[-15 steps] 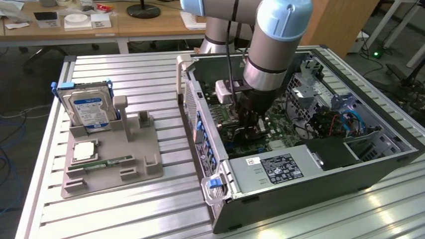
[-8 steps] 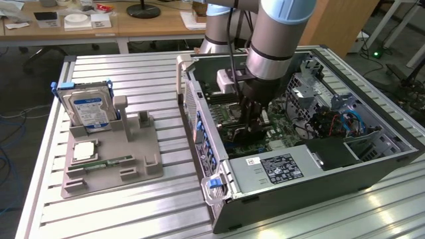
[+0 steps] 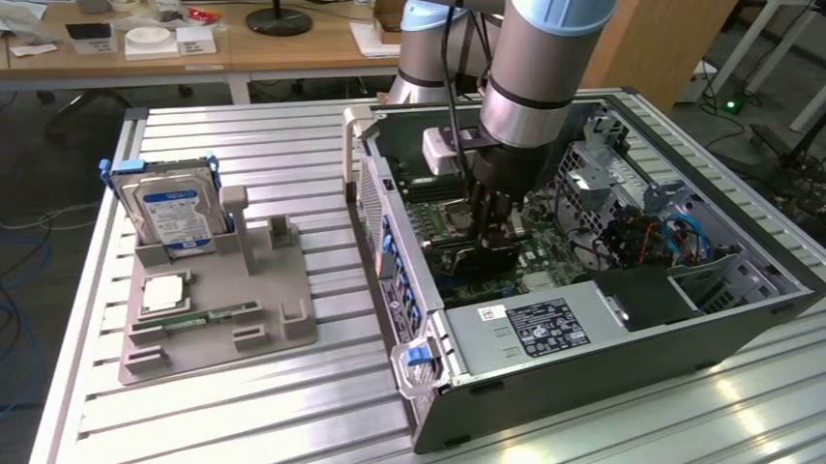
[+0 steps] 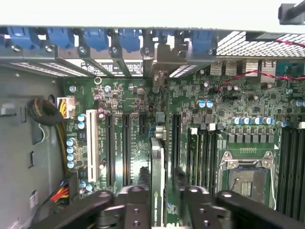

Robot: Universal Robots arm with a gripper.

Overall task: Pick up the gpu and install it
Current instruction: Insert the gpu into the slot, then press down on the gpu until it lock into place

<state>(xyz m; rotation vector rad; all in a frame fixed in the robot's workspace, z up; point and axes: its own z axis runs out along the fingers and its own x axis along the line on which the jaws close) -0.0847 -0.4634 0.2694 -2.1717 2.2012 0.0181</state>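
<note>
Reaching down into the open computer case (image 3: 568, 329), the hand (image 4: 159, 200) sits low over the motherboard (image 4: 214, 124). Wrist view: its dark fingers (image 4: 131, 205) flank the gpu (image 4: 157, 176), which stands on edge between them, upright, running away toward the rear bracket row. The fingers are still closing toward the card's two faces, so the hand is not yet clamped on the gpu.

Beyond the card: long black expansion slots (image 4: 126, 148) on either side, a white slot (image 4: 90, 148), blue retention clips (image 4: 95, 38) along the case rear wall. The card's far end lines up near an opened bracket bay (image 4: 164, 57). CPU socket (image 4: 248, 176) sits off to one side.

Exterior view: arm (image 3: 536, 77) vertical over the case, hand buried among components. At the exterior view's left, a grey holder tray (image 3: 213, 300) on the slatted desk (image 3: 258, 145) carries the hard drive (image 3: 174, 213) and a memory stick (image 3: 207, 315).

Judgement: install step in hand, card at or just above its slot. Seating appears to call for a straight push down with the edge connector in line with the slot and the bracket meeting the rear opening; any tilt risks jamming.
</note>
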